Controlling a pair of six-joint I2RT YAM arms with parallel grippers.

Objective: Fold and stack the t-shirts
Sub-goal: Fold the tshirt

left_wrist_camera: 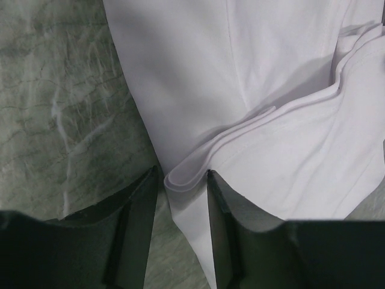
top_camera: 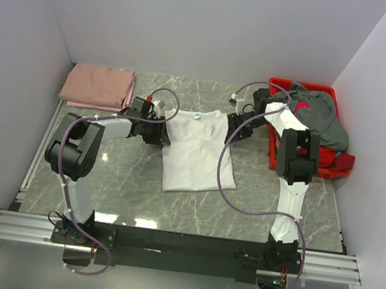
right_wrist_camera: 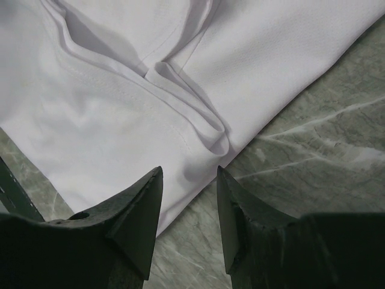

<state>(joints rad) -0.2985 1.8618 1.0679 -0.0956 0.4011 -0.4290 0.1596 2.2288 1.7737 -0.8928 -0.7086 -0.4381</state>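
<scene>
White t-shirt (top_camera: 195,152) runs 12–6 o'clock. Left tool (left_wrist_camera: 182,174) at its 9 o'clock edge, half-open astride the cloth. Right tool (right_wrist_camera: 189,171) at 2 o'clock, half-open, empty.

The grey t-shirt (top_camera: 319,115) covers most of the red bin (top_camera: 279,82). From above, the left hand (top_camera: 160,134) and right hand (top_camera: 237,128) hide the sleeve ends of the white t-shirt (top_camera: 195,155); its neck label (top_camera: 197,116) is unreadably small.

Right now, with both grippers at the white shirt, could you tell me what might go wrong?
The left gripper straddles only a rolled edge of the white t-shirt, so it may pinch some layers and drop others. The right gripper sits at the edge; closing there might miss the cloth, skewing the fold.
</scene>
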